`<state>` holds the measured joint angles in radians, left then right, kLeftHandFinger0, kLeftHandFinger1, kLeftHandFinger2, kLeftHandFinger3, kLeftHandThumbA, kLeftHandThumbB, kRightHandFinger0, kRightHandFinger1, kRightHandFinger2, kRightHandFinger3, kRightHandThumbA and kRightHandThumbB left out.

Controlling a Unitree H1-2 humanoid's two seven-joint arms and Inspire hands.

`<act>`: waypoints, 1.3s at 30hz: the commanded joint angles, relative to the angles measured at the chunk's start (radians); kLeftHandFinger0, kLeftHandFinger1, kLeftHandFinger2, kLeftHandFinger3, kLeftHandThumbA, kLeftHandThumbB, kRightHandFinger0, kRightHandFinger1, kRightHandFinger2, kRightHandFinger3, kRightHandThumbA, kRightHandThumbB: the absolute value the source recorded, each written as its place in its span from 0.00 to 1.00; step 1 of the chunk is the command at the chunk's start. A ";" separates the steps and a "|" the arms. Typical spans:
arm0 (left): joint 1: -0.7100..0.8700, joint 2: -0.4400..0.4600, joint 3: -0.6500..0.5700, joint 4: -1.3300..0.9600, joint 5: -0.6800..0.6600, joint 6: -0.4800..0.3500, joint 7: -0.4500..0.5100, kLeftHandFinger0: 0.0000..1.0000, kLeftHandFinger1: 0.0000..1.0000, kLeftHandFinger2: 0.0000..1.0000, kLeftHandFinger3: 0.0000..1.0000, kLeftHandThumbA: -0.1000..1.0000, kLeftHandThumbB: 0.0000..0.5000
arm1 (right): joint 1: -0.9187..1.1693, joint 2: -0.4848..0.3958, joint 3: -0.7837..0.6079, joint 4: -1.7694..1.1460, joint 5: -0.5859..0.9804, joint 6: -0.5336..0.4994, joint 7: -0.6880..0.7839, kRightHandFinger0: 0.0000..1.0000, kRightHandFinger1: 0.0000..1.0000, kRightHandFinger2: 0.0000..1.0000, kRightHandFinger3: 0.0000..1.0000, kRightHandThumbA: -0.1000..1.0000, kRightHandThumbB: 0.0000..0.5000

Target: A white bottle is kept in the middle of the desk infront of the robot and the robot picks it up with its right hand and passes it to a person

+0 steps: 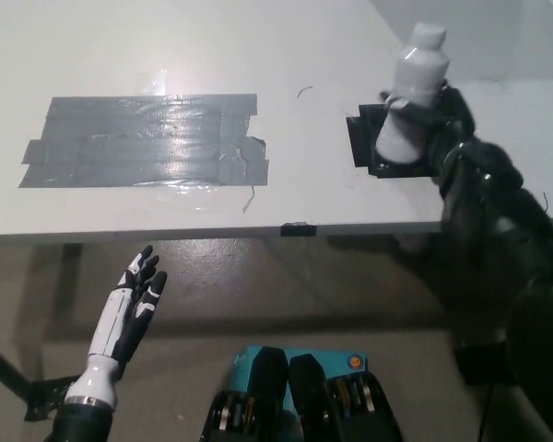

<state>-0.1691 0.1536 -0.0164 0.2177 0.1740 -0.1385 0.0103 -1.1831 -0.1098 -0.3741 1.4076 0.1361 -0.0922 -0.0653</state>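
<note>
The black right hand (435, 129) was closed around the one white bottle (413, 92), its fingers pressed on the lower body of the bottle from the right side and from the front. The bottle was tilted, its white cap leaning toward the far right, and its bottom part showed below the fingers (but it could not be told if the base was touching the desk or not). It was over the black tape patch (364, 140) on the right part of the white desk (166, 46), near the front edge. The black right arm came up from the bottom right of the view and covered the right end of this patch.

The white left hand (132, 299) rested low at the left, below the front edge of the desk and well apart from the bottle, with its fingers spread and holding nothing.

On the desk there was one bottle only. There were two taped areas: the small black patch under the bottle, and one large patch of grey tape strips (143, 140) on the left half, shiny under the light. One small dark clip (297, 227) sat on the front edge of the desk, between the two patches.
</note>
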 commanded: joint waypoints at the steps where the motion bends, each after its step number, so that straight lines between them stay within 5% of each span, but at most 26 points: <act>1: -0.019 0.007 -0.007 -0.036 -0.001 -0.022 -0.008 1.00 1.00 1.00 1.00 0.93 0.09 | -0.090 -0.033 -0.033 0.018 0.061 0.020 -0.155 0.00 0.06 0.31 0.76 0.00 0.47; 2: -0.028 0.011 -0.006 -0.036 -0.003 -0.024 -0.010 1.00 1.00 1.00 1.00 0.93 0.08 | -0.095 -0.033 -0.024 0.019 0.048 0.013 -0.178 0.00 0.07 0.39 0.52 0.00 0.43; 3: -0.032 0.012 -0.004 -0.039 -0.005 -0.019 -0.011 1.00 1.00 1.00 1.00 0.93 0.08 | -0.097 -0.032 -0.017 0.018 0.041 0.009 -0.183 0.00 0.12 0.44 0.43 0.00 0.41; 4: -0.035 0.014 -0.003 -0.040 -0.006 -0.016 -0.011 1.00 1.00 1.00 1.00 0.92 0.08 | -0.097 -0.029 -0.013 0.017 0.040 0.000 -0.183 0.00 0.16 0.51 0.17 0.00 0.41; 5: -0.038 0.013 -0.002 -0.037 -0.009 -0.018 -0.011 1.00 1.00 1.00 1.00 0.92 0.07 | -0.095 -0.026 -0.012 0.015 0.041 -0.012 -0.181 0.00 0.24 0.60 0.08 0.00 0.41; 6: -0.041 0.014 -0.002 -0.034 -0.011 -0.021 -0.012 1.00 1.00 1.00 1.00 0.92 0.07 | -0.096 -0.024 -0.011 0.015 0.044 -0.018 -0.179 0.00 0.30 0.68 0.09 0.00 0.40; 7: -0.036 0.015 -0.001 -0.033 -0.017 -0.022 -0.016 1.00 1.00 1.00 1.00 0.92 0.08 | -0.089 -0.020 -0.013 0.013 0.049 -0.031 -0.167 0.00 0.41 0.80 0.32 0.00 0.39; 8: -0.033 0.015 -0.002 -0.037 -0.016 -0.017 -0.017 1.00 1.00 1.00 1.00 0.93 0.08 | -0.085 -0.017 -0.013 0.012 0.051 -0.035 -0.164 0.00 0.42 0.76 0.37 0.00 0.41; 9: -0.026 0.014 -0.003 -0.043 -0.013 -0.011 -0.017 1.00 1.00 1.00 1.00 0.92 0.05 | -0.076 -0.013 -0.004 0.007 0.046 -0.047 -0.154 0.05 0.53 0.77 0.56 0.00 0.36; 13: -0.020 0.013 -0.002 -0.048 -0.009 -0.008 -0.011 1.00 1.00 1.00 1.00 0.91 0.05 | -0.072 0.002 0.022 -0.006 0.033 -0.077 -0.131 0.19 0.66 0.93 0.79 0.00 0.31; 15: -0.022 0.014 0.000 -0.043 -0.008 -0.013 -0.006 1.00 1.00 1.00 1.00 0.91 0.05 | -0.079 0.016 0.036 -0.021 0.029 -0.089 -0.118 0.23 0.67 0.94 0.82 0.00 0.35; 19: -0.035 0.016 0.001 -0.008 -0.014 -0.050 -0.004 1.00 1.00 1.00 1.00 0.91 0.00 | -0.081 0.057 0.075 -0.092 0.019 -0.118 -0.071 0.15 0.59 0.88 0.75 0.00 0.34; 22: -0.028 0.015 0.000 -0.016 -0.015 -0.039 -0.007 1.00 1.00 1.00 1.00 0.90 0.00 | -0.057 0.086 0.136 -0.172 -0.017 -0.119 -0.060 0.26 0.66 0.92 0.74 0.00 0.34; 25: -0.024 0.013 -0.002 -0.026 -0.013 -0.024 -0.008 1.00 1.00 1.00 1.00 0.89 0.01 | -0.014 0.115 0.216 -0.273 -0.058 -0.138 -0.039 0.13 0.55 0.88 0.82 0.00 0.37; 30: -0.025 0.011 -0.001 -0.020 -0.014 -0.035 -0.004 1.00 1.00 1.00 1.00 0.88 0.02 | 0.026 0.148 0.297 -0.298 -0.096 -0.150 -0.084 0.05 0.41 0.76 0.73 0.00 0.32; 39: -0.012 0.008 0.000 -0.029 -0.012 -0.025 -0.002 1.00 1.00 1.00 1.00 0.87 0.03 | 0.005 0.173 0.357 -0.162 -0.120 -0.163 -0.127 0.00 0.46 0.79 0.76 0.00 0.33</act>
<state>-0.1837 0.1543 -0.0173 0.2155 0.1644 -0.1423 0.0094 -1.1199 0.0569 -0.0391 1.2152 0.0542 -0.1920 -0.1604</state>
